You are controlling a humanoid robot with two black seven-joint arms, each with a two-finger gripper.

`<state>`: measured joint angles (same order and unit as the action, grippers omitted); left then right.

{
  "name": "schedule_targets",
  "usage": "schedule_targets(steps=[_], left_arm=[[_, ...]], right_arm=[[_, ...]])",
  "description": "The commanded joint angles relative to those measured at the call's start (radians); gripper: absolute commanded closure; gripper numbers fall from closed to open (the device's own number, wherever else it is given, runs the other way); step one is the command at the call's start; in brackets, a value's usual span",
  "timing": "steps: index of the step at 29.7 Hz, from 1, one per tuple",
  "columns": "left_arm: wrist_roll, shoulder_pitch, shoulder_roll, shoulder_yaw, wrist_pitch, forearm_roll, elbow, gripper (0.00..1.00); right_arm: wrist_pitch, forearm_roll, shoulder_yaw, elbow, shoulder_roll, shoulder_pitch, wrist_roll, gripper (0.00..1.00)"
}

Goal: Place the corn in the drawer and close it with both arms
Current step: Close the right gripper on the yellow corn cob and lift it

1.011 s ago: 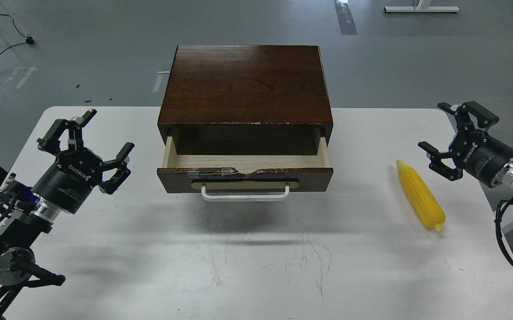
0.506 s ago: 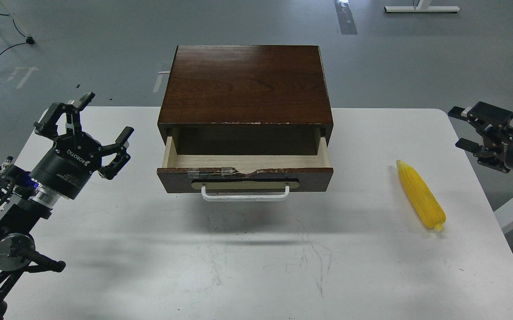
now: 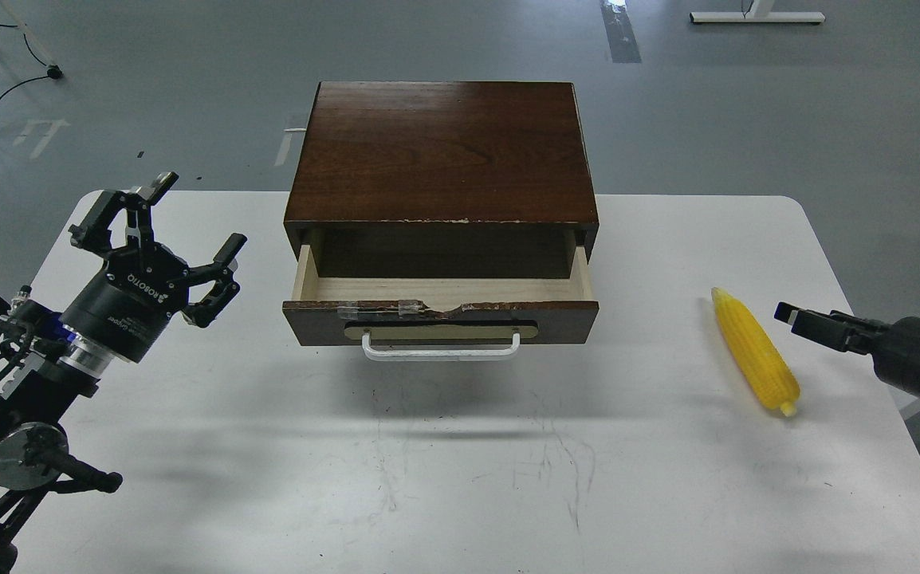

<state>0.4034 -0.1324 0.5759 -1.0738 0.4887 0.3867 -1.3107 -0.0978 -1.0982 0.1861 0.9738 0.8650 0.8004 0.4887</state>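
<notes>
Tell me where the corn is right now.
In the head view, the corn lies on the white table, right of the open drawer, just left of the right hand.

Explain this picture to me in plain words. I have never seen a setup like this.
This is one view from a robot's own head, looking down at a white table. The black things at the sides are its two arms. The left gripper has its fingers spread open and holds nothing. The right gripper is seen side-on, so I cannot tell whether it is open; it points toward the yellow corn, which lies loose on the table. In the middle stands a dark wooden box with its drawer pulled open.
</notes>
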Motion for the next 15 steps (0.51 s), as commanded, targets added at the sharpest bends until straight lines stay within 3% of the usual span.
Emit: schedule_targets(steps=[1, 6, 8, 12, 13, 15], left_arm=[[0.0, 0.002, -0.001, -0.002, 0.0, 0.0, 0.001, 0.0], [0.0, 0.002, 0.001, -0.003, 0.0, 0.0, -0.001, 0.0], [0.0, 0.002, 0.001, -0.003, 0.0, 0.0, -0.001, 0.0], [0.0, 0.002, 0.001, -0.002, 0.0, 0.0, -0.001, 0.0], [0.0, 0.002, 0.001, -0.002, 0.0, 0.0, -0.001, 0.0], [0.0, 0.002, 0.001, -0.003, 0.0, -0.002, -0.001, 0.0]], right_arm=[[-0.005, 0.0, 0.032, -0.026, -0.032, 0.0, 0.0, 0.02], [-0.014, 0.0, 0.055, -0.023, -0.035, -0.001, 0.0, 0.11], [-0.014, -0.002, 0.056, -0.018, -0.034, -0.001, 0.0, 0.36], [-0.014, -0.003, 0.058, -0.012, -0.032, -0.003, 0.0, 0.64], [-0.014, -0.003, 0.058, -0.009, -0.032, -0.003, 0.0, 0.67], [-0.014, -0.015, 0.059, 0.003, -0.029, -0.004, 0.0, 0.85]])
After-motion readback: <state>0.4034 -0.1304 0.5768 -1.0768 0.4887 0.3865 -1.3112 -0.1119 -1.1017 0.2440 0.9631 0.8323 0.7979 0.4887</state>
